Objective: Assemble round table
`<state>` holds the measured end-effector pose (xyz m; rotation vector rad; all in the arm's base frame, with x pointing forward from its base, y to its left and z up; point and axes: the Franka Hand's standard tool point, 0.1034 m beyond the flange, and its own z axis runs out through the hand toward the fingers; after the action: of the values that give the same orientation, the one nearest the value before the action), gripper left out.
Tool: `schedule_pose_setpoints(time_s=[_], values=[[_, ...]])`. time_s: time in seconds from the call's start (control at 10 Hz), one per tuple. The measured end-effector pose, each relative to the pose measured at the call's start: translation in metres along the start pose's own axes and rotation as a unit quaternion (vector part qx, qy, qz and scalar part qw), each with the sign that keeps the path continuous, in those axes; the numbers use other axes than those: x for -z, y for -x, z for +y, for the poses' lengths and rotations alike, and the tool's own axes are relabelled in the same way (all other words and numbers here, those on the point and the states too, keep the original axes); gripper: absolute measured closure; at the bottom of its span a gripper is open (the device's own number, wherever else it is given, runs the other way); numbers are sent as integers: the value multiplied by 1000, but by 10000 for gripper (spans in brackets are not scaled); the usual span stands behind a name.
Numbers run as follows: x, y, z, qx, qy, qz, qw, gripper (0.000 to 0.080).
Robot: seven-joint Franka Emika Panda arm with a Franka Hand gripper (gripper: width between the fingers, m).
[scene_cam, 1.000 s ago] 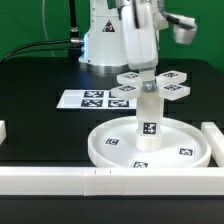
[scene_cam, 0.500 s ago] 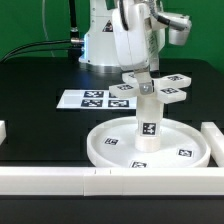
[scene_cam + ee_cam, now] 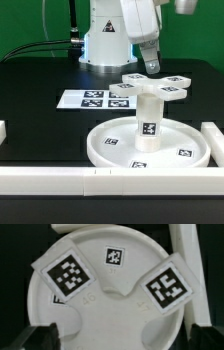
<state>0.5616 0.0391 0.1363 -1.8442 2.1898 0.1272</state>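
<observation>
The large round disc [image 3: 103, 152] lies on the black table near the front. The short cylinder leg [image 3: 148, 125] stands upright at its centre. The cross-shaped four-arm piece [image 3: 152, 86] sits on top of the leg. My gripper [image 3: 150, 63] hangs just above the cross piece, open and empty, not touching it. In the wrist view the cross piece [image 3: 120, 297] fills the picture with its tagged arms, and my gripper [image 3: 122, 339] shows dark fingertips [image 3: 38, 338] spread wide at either side, holding nothing.
The marker board [image 3: 92, 99] lies behind the disc toward the exterior view's left. White border blocks run along the front [image 3: 60, 180], at the exterior view's right [image 3: 212, 135] and at its left edge [image 3: 3, 130]. The robot base [image 3: 105, 45] stands at the back.
My gripper has let go of the cross piece and risen above it. The cross piece stays on the leg.
</observation>
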Motion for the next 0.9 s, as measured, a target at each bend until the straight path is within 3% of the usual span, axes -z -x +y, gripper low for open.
schedule_pose_setpoints(time_s=[0.1, 0.2, 0.3, 0.5, 0.9], values=[[0, 1, 0, 55, 3, 2, 998, 150], [-2, 6, 2, 156, 25, 15, 987, 150], [-1, 11, 1, 220, 35, 15, 975, 150], [-2, 19, 3, 306, 43, 14, 951, 150], [-2, 17, 2, 443, 44, 7, 895, 150]])
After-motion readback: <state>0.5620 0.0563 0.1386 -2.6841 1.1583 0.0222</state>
